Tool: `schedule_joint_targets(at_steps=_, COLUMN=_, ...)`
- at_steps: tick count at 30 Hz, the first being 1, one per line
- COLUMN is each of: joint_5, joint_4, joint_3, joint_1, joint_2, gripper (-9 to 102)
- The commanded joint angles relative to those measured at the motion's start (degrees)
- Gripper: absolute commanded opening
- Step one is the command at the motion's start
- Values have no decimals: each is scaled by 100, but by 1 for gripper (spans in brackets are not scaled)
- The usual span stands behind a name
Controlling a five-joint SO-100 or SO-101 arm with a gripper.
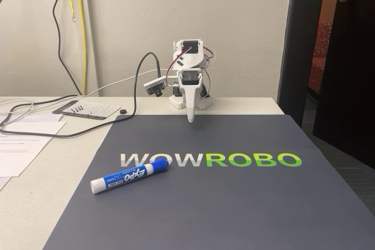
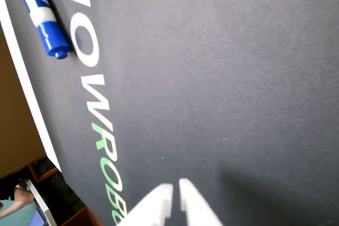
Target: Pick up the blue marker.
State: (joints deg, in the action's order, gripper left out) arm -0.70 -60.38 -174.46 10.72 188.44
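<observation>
Pale walls and a dark door frame are seen behind a white desk [image 1: 53, 174], on which a dark grey mat [image 1: 234, 203] lettered "WOWROBO" is spread. On the mat, the blue marker [image 1: 129, 178] is laid flat just below the lettering's first letters in the fixed view, its blue cap toward the letters. At the mat's far edge, the white arm's hand [image 1: 191, 120] is pointed down, its fingers [image 2: 159, 200] nearly closed with nothing held, well apart from the marker.
</observation>
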Motion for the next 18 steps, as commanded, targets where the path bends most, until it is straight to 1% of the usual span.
schedule_joint_targets(at_steps=1, joint_5=9, joint_4=53, joint_3=26, joint_1=-26, joint_2=343, gripper=0)
schedule_joint_targets(at_steps=18, joint_5=0, joint_4=70, joint_3=18, joint_1=35, joint_2=343, gripper=0)
